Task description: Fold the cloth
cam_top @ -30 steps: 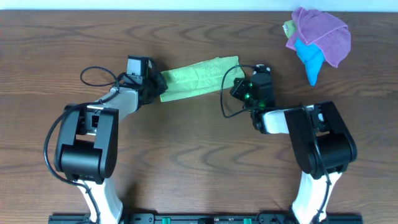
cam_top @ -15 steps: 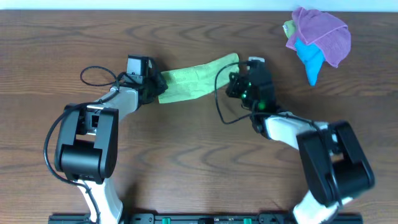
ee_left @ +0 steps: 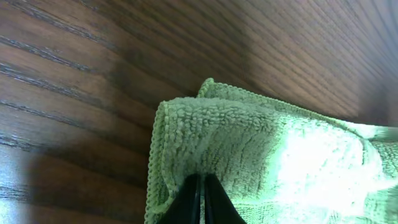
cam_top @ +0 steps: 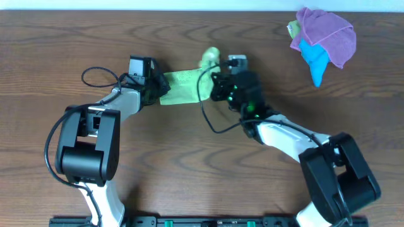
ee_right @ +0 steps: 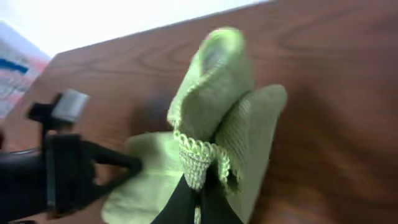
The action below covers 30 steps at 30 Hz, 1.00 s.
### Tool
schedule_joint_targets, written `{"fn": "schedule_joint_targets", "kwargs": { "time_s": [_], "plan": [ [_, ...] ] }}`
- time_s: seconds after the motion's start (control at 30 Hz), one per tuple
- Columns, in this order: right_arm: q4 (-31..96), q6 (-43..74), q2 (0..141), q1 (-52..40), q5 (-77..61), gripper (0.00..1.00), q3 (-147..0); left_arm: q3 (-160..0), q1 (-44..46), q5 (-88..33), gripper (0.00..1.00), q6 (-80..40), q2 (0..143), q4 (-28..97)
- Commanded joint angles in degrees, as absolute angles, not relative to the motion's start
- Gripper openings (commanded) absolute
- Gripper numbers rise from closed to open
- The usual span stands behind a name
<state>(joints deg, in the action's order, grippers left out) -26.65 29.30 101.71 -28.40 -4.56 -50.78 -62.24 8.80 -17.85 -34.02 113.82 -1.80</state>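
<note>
A light green cloth [cam_top: 185, 85] lies on the wooden table between my two arms. My left gripper [cam_top: 159, 89] is shut on the cloth's left end; the left wrist view shows its fingers [ee_left: 200, 186] pinching the green cloth [ee_left: 261, 149] by its hemmed edge. My right gripper [cam_top: 212, 81] is shut on the cloth's right end and holds it lifted and bunched above the rest. In the right wrist view the fingers [ee_right: 198, 186] pinch a folded hem of the cloth [ee_right: 217, 93], with the left gripper [ee_right: 93, 163] close by.
A pile of cloths, purple [cam_top: 328, 31], blue [cam_top: 315, 60] and a bit of green, sits at the back right of the table [cam_top: 202, 170]. A black cable loops near each arm.
My right gripper has moved left toward the left gripper, carrying the cloth's right end up and over. The cloth's spread length has shortened. The left gripper has stayed put.
</note>
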Motion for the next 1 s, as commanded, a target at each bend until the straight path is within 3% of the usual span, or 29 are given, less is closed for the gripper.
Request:
{"fn": "schedule_joint_targets", "kwargs": {
  "time_s": [0.0,0.77,0.97],
  "plan": [
    [-24.6,25.8,100.9,-30.4,-4.3,0.01,-54.5,-63.2,9.0,-18.3,0.06,-33.0,115.1,-1.3],
    [-22.7,25.2,104.1,-36.3,-3.4,0.01,-58.1,-68.5,8.0,-19.5,0.06,-27.8,112.3,6.8],
    [-17.1,21.5,107.4,-38.0,-3.2,0.01,-64.0,-68.8,6.3,-19.1,0.06,-26.2,109.4,9.2]
  ]
}}
